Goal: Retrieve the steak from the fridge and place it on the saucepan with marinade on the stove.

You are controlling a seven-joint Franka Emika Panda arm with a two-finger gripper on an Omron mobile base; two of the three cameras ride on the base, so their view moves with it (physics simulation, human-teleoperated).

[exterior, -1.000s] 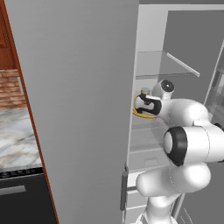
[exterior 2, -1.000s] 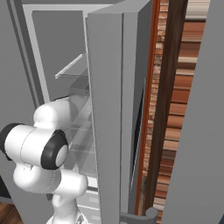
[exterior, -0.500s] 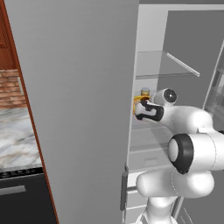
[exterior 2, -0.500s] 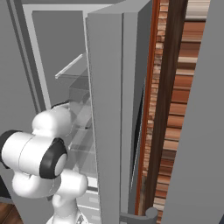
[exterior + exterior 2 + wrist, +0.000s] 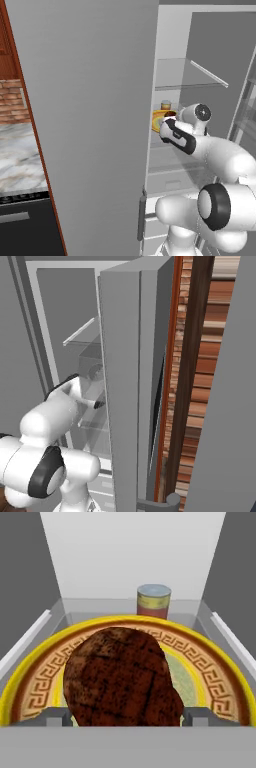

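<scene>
Drawing back out of fridge [image 5: 200, 75], gripper [image 5: 122, 717] jaws spread wide, gripping steak [image 5: 120, 677] above yellow plate [image 5: 210, 662]. Steak dead centre between fingertips [image 5: 55, 716]. Judgement: keep grip on meat, carry it out of fridge, avoid plate rim; small jar [image 5: 153, 601] beyond jaws.
</scene>
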